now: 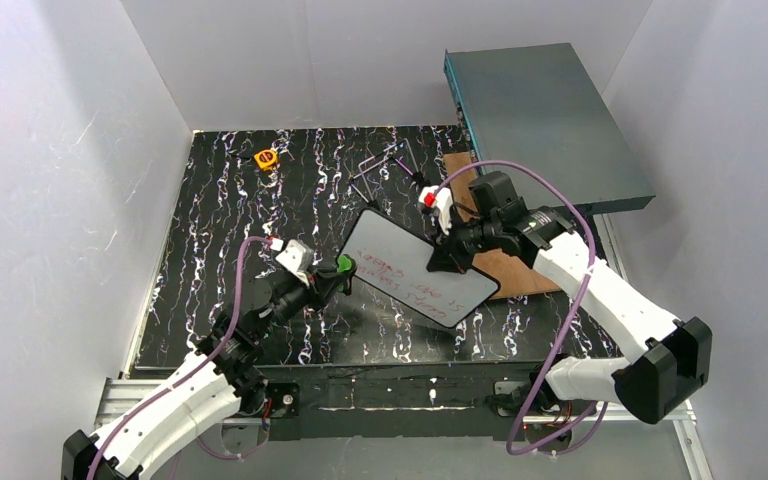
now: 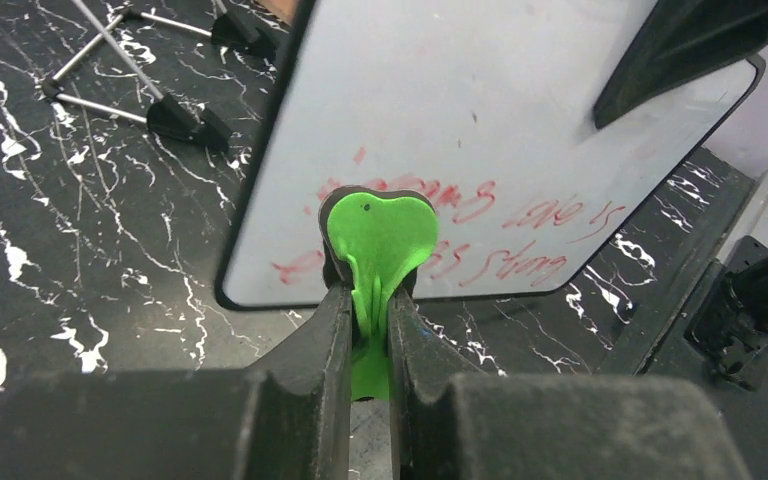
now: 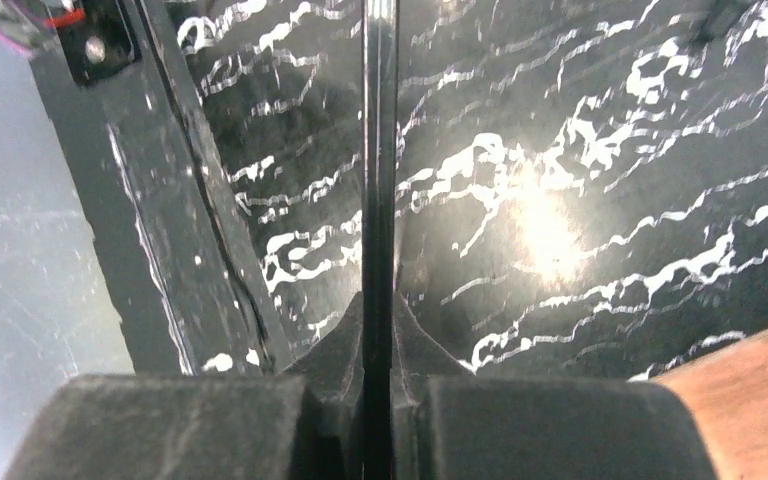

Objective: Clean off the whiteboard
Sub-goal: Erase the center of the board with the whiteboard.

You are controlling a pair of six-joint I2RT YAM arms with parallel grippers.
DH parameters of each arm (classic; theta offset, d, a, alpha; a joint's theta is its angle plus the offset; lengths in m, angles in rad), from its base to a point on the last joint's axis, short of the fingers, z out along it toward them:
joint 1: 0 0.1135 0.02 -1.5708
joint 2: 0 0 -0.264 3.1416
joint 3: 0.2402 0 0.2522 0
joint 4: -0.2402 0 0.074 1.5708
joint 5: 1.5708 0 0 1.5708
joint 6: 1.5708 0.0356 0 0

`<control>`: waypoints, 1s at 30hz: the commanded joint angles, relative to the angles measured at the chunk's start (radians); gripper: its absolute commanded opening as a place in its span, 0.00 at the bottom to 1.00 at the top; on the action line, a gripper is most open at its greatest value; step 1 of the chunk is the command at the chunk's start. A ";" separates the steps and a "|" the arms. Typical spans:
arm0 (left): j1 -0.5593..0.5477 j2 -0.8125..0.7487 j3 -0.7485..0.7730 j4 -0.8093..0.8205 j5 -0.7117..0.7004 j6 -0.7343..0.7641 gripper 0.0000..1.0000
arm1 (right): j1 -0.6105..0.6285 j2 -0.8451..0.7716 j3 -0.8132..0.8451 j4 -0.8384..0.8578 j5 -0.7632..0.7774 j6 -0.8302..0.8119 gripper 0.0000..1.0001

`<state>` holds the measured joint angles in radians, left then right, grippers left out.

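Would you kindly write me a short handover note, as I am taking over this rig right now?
Left end effector: shut on the green eraser, at the edge of the whiteboard; contact unclear.
Right end effector: shut on the whiteboard's opposite edge, holding it tilted.
Done: both grasps made.
Left: the red writing is all there to wipe off.

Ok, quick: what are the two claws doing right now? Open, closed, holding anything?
Left gripper: closed, holding the green eraser.
Right gripper: closed, clamped on the edge of the whiteboard.
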<state>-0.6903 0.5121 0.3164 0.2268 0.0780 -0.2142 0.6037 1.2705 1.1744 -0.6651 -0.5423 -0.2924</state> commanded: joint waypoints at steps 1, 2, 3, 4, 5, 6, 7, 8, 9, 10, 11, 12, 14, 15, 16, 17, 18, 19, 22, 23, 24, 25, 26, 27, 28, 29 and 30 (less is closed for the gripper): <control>-0.003 0.030 -0.014 0.057 0.053 0.013 0.00 | -0.016 -0.045 -0.048 -0.052 0.016 -0.094 0.01; -0.006 0.042 -0.017 0.064 0.055 0.007 0.00 | -0.016 -0.045 -0.048 -0.053 0.023 -0.099 0.01; -0.007 0.050 -0.019 0.071 0.056 -0.002 0.00 | -0.016 -0.042 -0.044 -0.057 0.026 -0.103 0.01; -0.008 0.057 -0.021 0.071 0.062 -0.006 0.00 | -0.016 -0.036 -0.040 -0.062 0.020 -0.103 0.01; -0.007 0.060 -0.025 0.075 0.066 -0.004 0.00 | -0.016 -0.030 -0.039 -0.064 0.009 -0.103 0.01; -0.009 0.061 -0.033 0.081 0.067 -0.003 0.00 | -0.015 -0.025 -0.040 -0.062 -0.002 -0.099 0.01; -0.009 0.057 -0.044 0.089 0.064 0.001 0.00 | -0.013 -0.017 -0.042 -0.058 -0.009 -0.094 0.01; -0.011 0.052 -0.054 0.096 0.060 0.007 0.00 | -0.012 -0.011 -0.043 -0.052 -0.014 -0.090 0.01; -0.010 0.045 -0.065 0.104 0.056 0.012 0.00 | -0.010 -0.005 -0.046 -0.045 -0.020 -0.084 0.01; -0.010 0.035 -0.074 0.108 0.052 0.016 0.00 | -0.009 0.001 -0.047 -0.039 -0.025 -0.080 0.01; -0.011 0.025 -0.081 0.112 0.046 0.022 0.00 | -0.007 0.004 -0.047 -0.037 -0.030 -0.078 0.01; -0.011 0.016 -0.085 0.112 0.041 0.027 0.00 | -0.005 0.010 -0.045 -0.036 -0.032 -0.077 0.01; -0.011 -0.001 -0.088 0.108 0.039 0.038 0.00 | 0.002 0.017 -0.037 -0.039 -0.034 -0.077 0.01; -0.010 -0.005 -0.087 0.107 0.039 0.042 0.00 | 0.005 0.020 -0.030 -0.041 -0.035 -0.077 0.01; -0.010 -0.006 -0.086 0.107 0.040 0.047 0.00 | 0.008 0.024 -0.025 -0.043 -0.035 -0.077 0.01; -0.011 -0.003 -0.084 0.108 0.039 0.052 0.00 | 0.013 0.028 -0.020 -0.045 -0.035 -0.075 0.01; -0.011 0.001 -0.081 0.110 0.039 0.055 0.00 | 0.019 0.032 -0.013 -0.047 -0.034 -0.074 0.01; -0.010 0.008 -0.078 0.112 0.041 0.059 0.00 | 0.024 0.036 -0.009 -0.049 -0.032 -0.073 0.01; -0.011 0.045 -0.064 0.120 0.049 0.082 0.00 | 0.043 0.054 0.010 -0.054 -0.034 -0.066 0.01; -0.012 0.058 -0.061 0.126 0.052 0.096 0.00 | 0.048 0.061 0.018 -0.054 -0.036 -0.063 0.01; -0.012 0.070 -0.061 0.137 0.050 0.109 0.00 | 0.052 0.066 0.025 -0.056 -0.035 -0.061 0.01; -0.012 0.082 -0.062 0.149 0.046 0.120 0.00 | 0.055 0.073 0.034 -0.060 -0.037 -0.059 0.01; -0.012 0.093 -0.062 0.158 0.043 0.132 0.00 | 0.056 0.078 0.042 -0.063 -0.040 -0.055 0.01; -0.012 0.105 -0.061 0.173 0.042 0.141 0.00 | 0.057 0.082 0.049 -0.066 -0.044 -0.052 0.01; -0.012 0.116 -0.060 0.187 0.041 0.150 0.00 | 0.058 0.084 0.054 -0.066 -0.046 -0.049 0.01; -0.012 0.129 -0.059 0.203 0.039 0.156 0.00 | 0.060 0.084 0.058 -0.065 -0.047 -0.046 0.01; -0.012 0.138 -0.054 0.211 0.039 0.161 0.00 | 0.062 0.085 0.061 -0.065 -0.050 -0.043 0.01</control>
<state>-0.6968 0.6277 0.2321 0.3458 0.1192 -0.1066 0.6712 1.3415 1.1767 -0.7784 -0.5419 -0.3397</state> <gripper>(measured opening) 0.090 0.094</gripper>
